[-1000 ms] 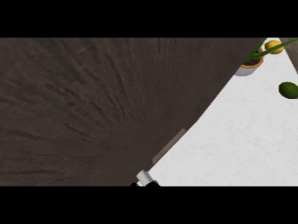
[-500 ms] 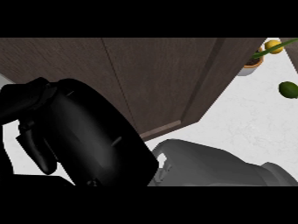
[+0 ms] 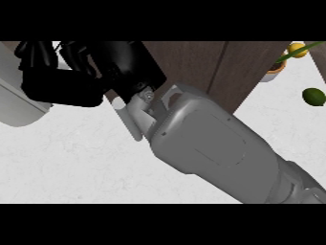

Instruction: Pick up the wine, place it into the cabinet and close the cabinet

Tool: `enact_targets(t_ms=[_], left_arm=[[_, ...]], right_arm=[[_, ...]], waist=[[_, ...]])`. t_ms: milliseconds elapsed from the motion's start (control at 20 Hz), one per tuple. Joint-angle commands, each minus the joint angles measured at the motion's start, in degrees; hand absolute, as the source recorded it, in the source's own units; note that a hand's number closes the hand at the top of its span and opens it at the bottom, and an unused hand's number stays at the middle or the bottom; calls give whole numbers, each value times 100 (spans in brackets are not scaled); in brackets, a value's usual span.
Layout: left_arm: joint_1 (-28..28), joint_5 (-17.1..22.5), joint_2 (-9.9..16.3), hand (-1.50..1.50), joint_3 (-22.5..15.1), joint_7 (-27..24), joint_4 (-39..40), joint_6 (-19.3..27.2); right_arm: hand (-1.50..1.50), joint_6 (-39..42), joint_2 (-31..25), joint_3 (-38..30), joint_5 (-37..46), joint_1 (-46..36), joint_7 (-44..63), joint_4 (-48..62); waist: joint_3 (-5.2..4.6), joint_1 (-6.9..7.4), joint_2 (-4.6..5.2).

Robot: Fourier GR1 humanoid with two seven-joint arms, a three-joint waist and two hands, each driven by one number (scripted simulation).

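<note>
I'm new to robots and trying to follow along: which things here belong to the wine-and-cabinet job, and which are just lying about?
Part of the job:
- dark cabinet door
- its pale handle
- right hand, up by the cabinet
- the wine does not show

Just lying about:
- green fruit on the white counter
- potted plant

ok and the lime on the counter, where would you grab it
Across its middle, coming straight down from above. The lime is small and rounded with no handle or stem to use, and it lies alone on the white counter with bare surface around it, so a top-down pinch probably suits best.
</note>
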Motion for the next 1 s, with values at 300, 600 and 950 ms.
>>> enact_targets(t_ms=[300, 600, 950], left_arm=[[271, -283, -186, -150, 104, -10, -42, -305], [-164, -187, -157, -150, 127, 378, -80, -131], [-219, -270, -291, -150, 74, 313, 85, -204]], right_arm=[[150, 732, -70, -672, -6, -9, -1301, 1776], [150, 925, -370, -816, 191, -166, -1626, 2227], [150, 1081, -546, -817, 330, -17, -1893, 2341]], waist=[[1, 64, 30], [0, 67, 59], [-1, 75, 58]])
